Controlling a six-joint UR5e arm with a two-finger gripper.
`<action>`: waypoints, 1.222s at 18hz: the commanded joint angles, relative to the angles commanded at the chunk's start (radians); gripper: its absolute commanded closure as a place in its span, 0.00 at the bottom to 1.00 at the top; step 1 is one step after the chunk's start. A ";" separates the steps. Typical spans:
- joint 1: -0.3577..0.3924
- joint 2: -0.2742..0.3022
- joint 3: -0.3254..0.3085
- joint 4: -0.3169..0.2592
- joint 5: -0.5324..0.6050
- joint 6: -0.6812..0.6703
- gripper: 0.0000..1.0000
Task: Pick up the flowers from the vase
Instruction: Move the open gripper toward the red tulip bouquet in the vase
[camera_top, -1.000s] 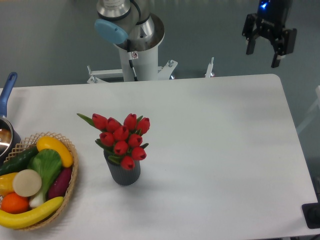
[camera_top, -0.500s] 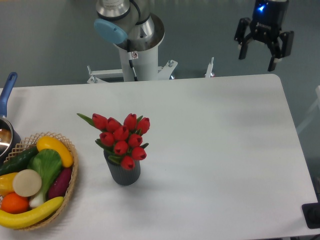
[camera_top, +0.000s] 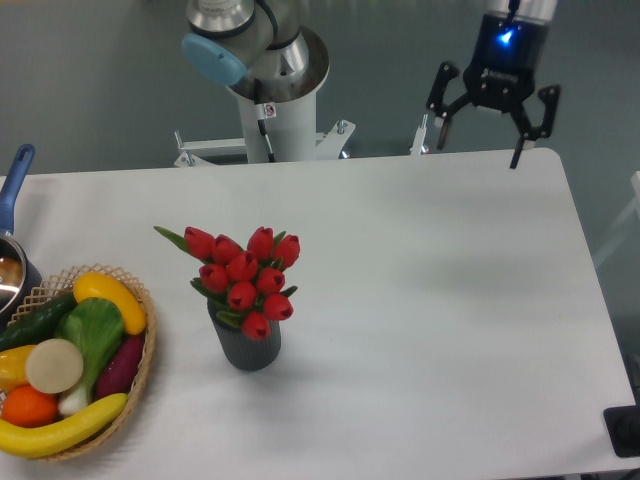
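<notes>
Gripper (camera_top: 481, 145) hangs w/ jaws spread wide & empty above the table's (camera_top: 450, 300) far edge, prob. pre-opened to fit round the bunch. Flowers (camera_top: 243, 273) sit well apart, down-left of the jaws, stems standing in the vase (camera_top: 247, 343) so buds lean up, reachable from above. Wicker basket (camera_top: 140, 300) farther left, no obstacle to approach.

Red flowers (camera_top: 245, 276) with green leaves, dark grey ribbed vase (camera_top: 247, 345), white table (camera_top: 440, 290).
</notes>
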 joint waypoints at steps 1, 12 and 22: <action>-0.008 0.002 -0.020 0.049 0.001 -0.002 0.00; -0.170 -0.077 -0.037 0.177 0.001 -0.011 0.00; -0.302 -0.048 -0.141 0.191 -0.006 0.041 0.00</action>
